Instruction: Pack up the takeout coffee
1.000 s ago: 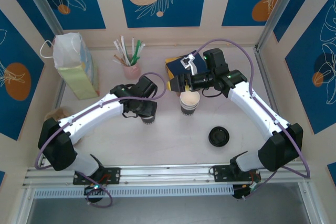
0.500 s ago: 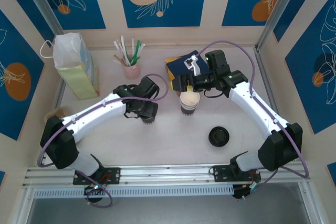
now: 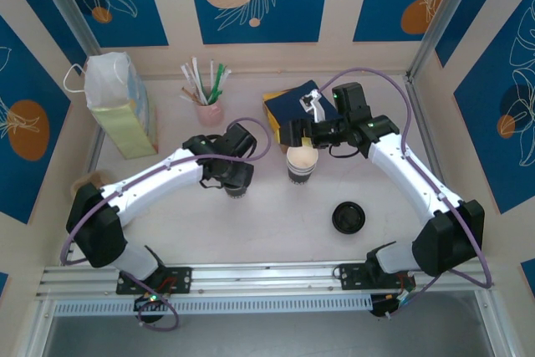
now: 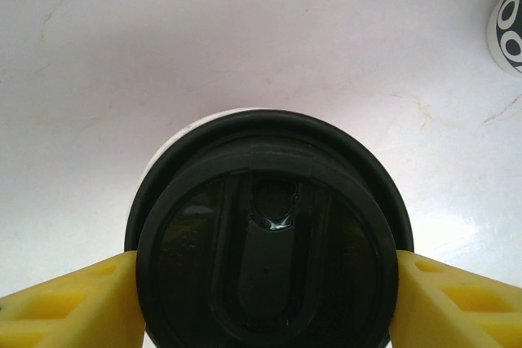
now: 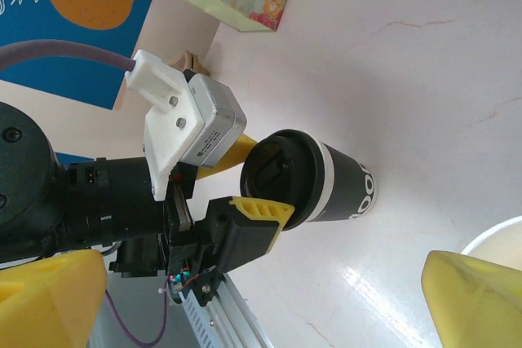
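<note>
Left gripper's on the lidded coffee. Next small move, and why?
Probably lift it straight up a little. The fingers of the left gripper sit against both sides of the lid on the coffee cup, which stands on the table; the bag is at the back left.

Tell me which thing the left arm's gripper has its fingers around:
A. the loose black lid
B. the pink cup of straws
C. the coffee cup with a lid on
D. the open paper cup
C: the left gripper has its yellow fingers pressed against both sides of the takeout coffee at its black lid, while the loose black lid lies apart on the table.
</note>
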